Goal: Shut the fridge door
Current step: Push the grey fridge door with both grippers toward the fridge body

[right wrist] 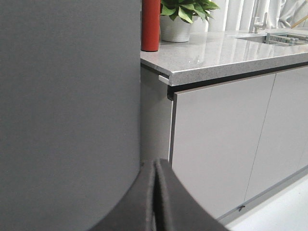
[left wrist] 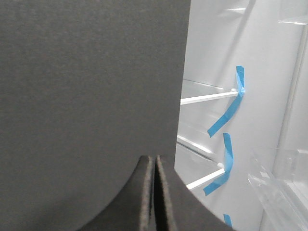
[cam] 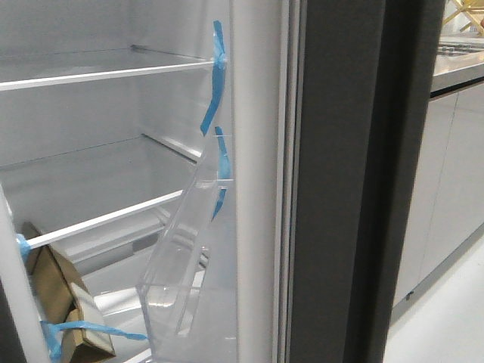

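The fridge door (cam: 340,181) is standing open, edge-on in front of me, its clear bin (cam: 181,265) facing the shelves with blue tape (cam: 215,76). Both the left hand (left wrist: 154,197) and right hand (right wrist: 155,197) are showing fingers pressed together, gripping nothing, close beside the dark door face; a counter (right wrist: 226,53) is sitting beyond.

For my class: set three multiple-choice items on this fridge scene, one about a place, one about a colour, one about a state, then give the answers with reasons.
1. Where does the red cylinder stand?
A. on the grey countertop
B. on a fridge shelf
C. on the floor

2. What colour is the tape on the shelves?
A. yellow
B. blue
C. green

3. How are the left gripper fingers?
A. wide apart
B. holding a box
C. pressed together

Answers: 1 A, it stands on the stone top beside the potted plant. 2 B, blue strips hang from the shelf ends. 3 C, no gap shows between the pads.
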